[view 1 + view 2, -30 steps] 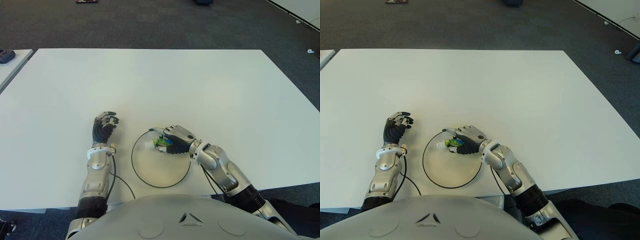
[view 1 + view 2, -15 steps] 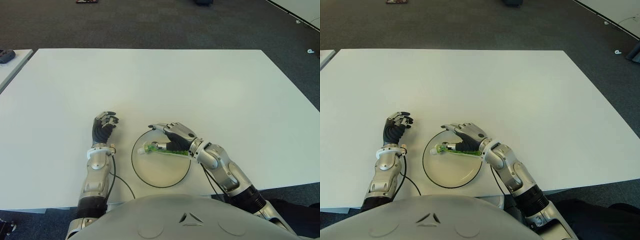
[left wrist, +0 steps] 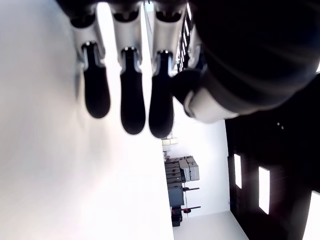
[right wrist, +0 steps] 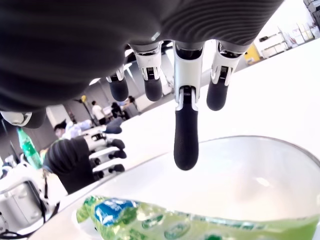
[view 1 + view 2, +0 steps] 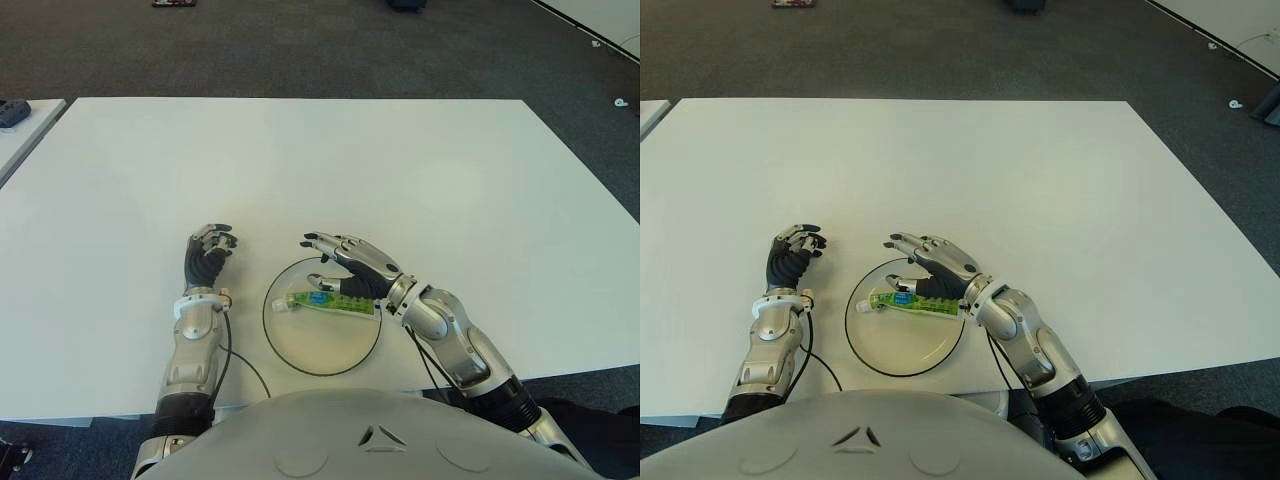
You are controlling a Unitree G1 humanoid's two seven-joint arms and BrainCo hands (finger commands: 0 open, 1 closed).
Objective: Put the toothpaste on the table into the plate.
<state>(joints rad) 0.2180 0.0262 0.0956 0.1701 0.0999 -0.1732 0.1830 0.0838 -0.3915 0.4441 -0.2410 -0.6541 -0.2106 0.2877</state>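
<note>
- I see the green toothpaste tube (image 5: 333, 303) with a blue label patch and white cap lying flat inside the round clear plate with a dark rim (image 5: 300, 365) on the white table (image 5: 300, 170).
- My right hand (image 5: 352, 266) hovers above it, fingers spread, holding nothing.
- My left hand (image 5: 207, 256) shows left of the plate, fingers curled, empty.

Your right hand (image 5: 352, 266) has let go of the toothpaste (image 5: 331, 303) and opened its fingers. The tube now lies flat in the plate (image 5: 300, 355), and your hand has lifted above it.
</note>
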